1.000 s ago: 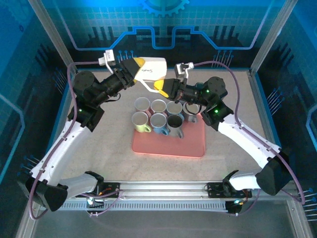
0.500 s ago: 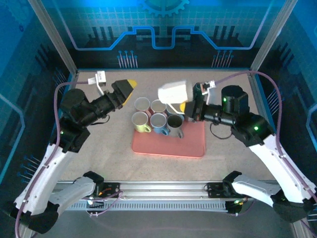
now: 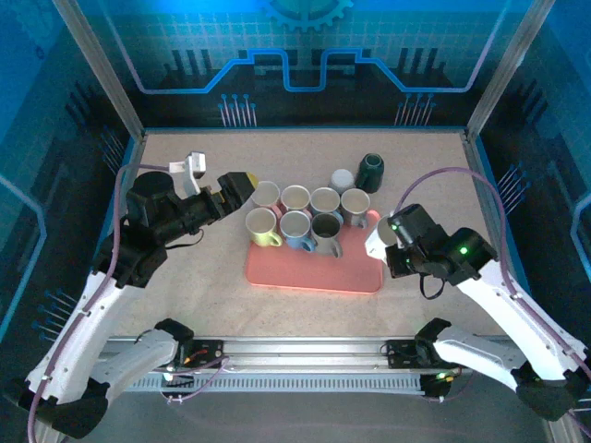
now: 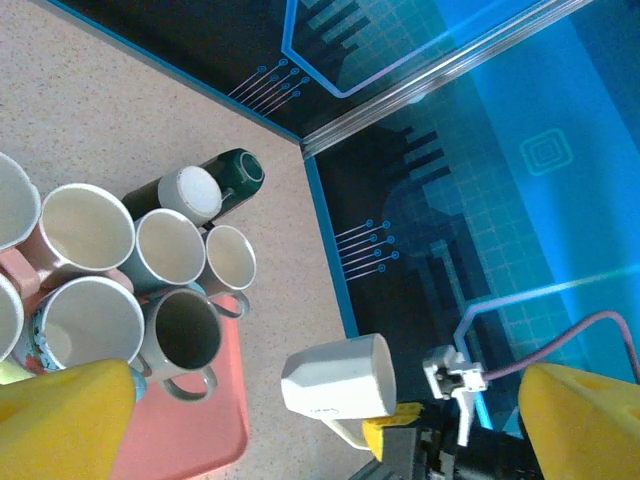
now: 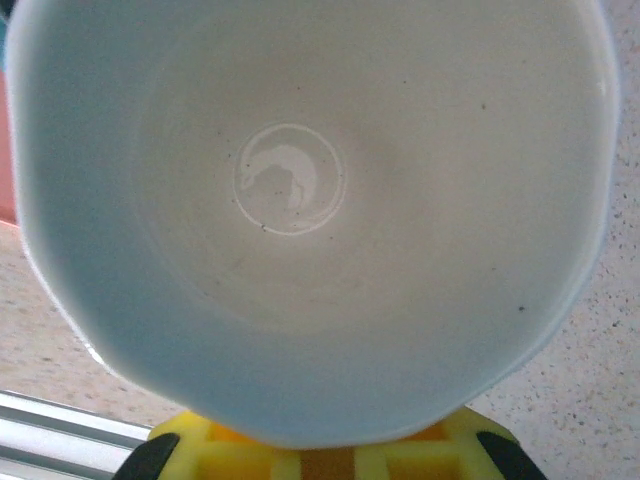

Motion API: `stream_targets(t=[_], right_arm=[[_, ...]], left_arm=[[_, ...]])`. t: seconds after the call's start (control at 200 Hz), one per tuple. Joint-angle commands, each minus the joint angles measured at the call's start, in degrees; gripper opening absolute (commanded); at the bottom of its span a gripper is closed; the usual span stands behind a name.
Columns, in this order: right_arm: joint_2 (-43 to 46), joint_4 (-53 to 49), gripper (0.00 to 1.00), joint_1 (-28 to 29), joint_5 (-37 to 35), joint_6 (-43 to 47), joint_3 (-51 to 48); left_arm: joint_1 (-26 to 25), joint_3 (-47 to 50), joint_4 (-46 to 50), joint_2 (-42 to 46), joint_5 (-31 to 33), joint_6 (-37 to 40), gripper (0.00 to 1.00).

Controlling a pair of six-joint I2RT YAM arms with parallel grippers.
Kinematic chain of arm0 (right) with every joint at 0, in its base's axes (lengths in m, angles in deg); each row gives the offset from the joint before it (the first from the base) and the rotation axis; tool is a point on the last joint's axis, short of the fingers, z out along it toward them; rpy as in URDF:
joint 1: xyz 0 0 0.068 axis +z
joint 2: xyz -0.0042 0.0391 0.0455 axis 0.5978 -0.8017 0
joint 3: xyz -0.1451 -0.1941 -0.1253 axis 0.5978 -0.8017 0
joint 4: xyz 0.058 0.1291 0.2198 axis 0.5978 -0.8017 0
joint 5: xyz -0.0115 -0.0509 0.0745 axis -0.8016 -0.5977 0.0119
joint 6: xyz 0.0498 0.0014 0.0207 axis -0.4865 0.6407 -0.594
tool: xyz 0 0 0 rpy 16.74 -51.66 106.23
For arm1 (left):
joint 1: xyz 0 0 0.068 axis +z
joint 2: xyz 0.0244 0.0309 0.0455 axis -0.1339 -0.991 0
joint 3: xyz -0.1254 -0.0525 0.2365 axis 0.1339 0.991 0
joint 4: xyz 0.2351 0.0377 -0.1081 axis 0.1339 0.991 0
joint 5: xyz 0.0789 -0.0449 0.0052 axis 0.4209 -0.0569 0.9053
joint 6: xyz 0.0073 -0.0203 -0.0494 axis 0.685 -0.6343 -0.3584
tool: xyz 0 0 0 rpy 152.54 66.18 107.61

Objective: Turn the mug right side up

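Table (image 3: pixel 185 277) carries pink tray (image 3: pixel 314 275), upright mugs (image 3: pixel 295 214) clustered at its far edge. I see right arm (image 3: pixel 503 300) folded low beside tray's right edge, white mug (image 3: pixel 375 237) gripped in right end effector (image 3: pixel 386 245), mouth facing its wrist camera. Left end effector (image 3: pixel 242 187) splayed wide, empty, just left of mugs.

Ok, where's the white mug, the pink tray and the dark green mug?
white mug (image 4: pixel 338 375): left wrist view, on its side wall.
pink tray (image 3: pixel 314 274): top external view, on its bare near part.
dark green mug (image 3: pixel 370 172): top external view, on its body.
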Motion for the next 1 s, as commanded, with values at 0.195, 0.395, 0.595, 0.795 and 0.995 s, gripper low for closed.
stream_targets(t=[0.195, 0.395, 0.595, 0.795, 0.995], right_arm=[[-6.2, 15.9, 0.0, 1.2, -3.8, 4.6, -6.0], [-12.3, 22.4, 0.0, 1.2, -5.3, 5.9, -7.7], [-18.0, 26.3, 0.01, 1.3, -6.2, 7.2, -8.0], [-22.8, 28.3, 0.03, 1.3, -7.1, 6.9, -8.0], [-23.7, 28.8, 0.28, 1.4, -8.1, 6.7, -8.5]], left_arm=[[0.3, 2.7, 3.0, 2.7, 1.6, 3.4, 0.99], [0.4, 2.2, 6.3, 3.5, 1.5, 4.7, 0.99], [0.4, 1.5, 8.6, 4.2, 1.3, 6.3, 0.99], [0.7, 1.4, 10.0, 4.3, 1.7, 6.7, 0.99], [0.6, 0.9, 9.9, 3.4, 1.3, 6.8, 0.99]])
